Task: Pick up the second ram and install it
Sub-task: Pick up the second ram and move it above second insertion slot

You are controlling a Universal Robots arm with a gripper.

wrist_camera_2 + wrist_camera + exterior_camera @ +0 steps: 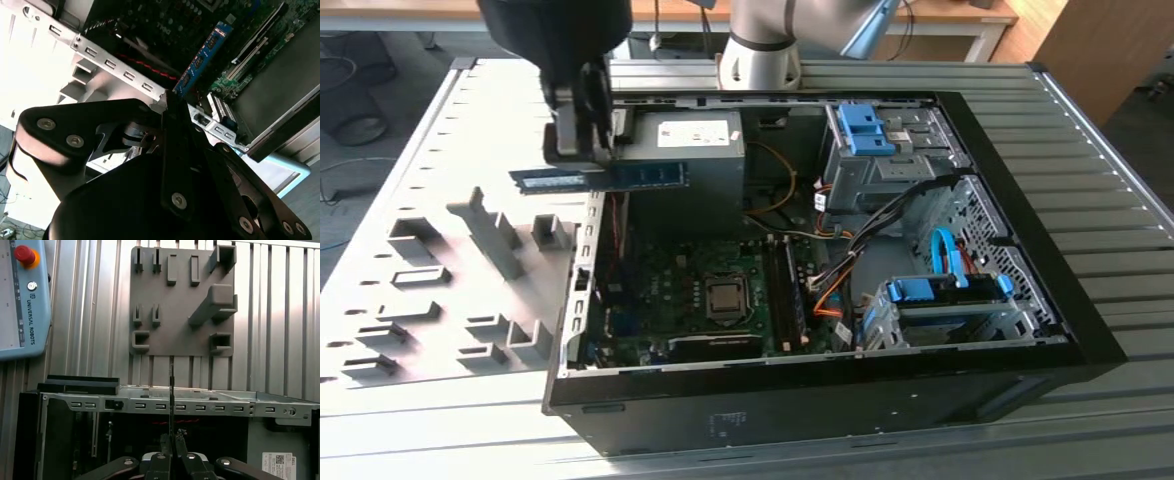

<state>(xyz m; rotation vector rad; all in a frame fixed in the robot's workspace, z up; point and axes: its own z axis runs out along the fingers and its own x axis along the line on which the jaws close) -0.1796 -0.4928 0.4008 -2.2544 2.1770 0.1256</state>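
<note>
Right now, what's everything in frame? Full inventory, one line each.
second ram: 1, dark blue-green, held in the air over the case's edge at the exterior view's left
computer case: 1, black, open, lying on the table
motherboard: 1, green, inside the case
power supply: 1, grey, inside the case
drive latches: 2, blue, case's side at the exterior view's right
fixture plate: 1, grey, raised blocks, on the table beside the case
teach pendant: 1, pale blue-grey, red button, on the table
table: 1, silver, ribbed
arm: 1, silver-grey, behind the case
hand: 1, black, shut on the second ram
</note>
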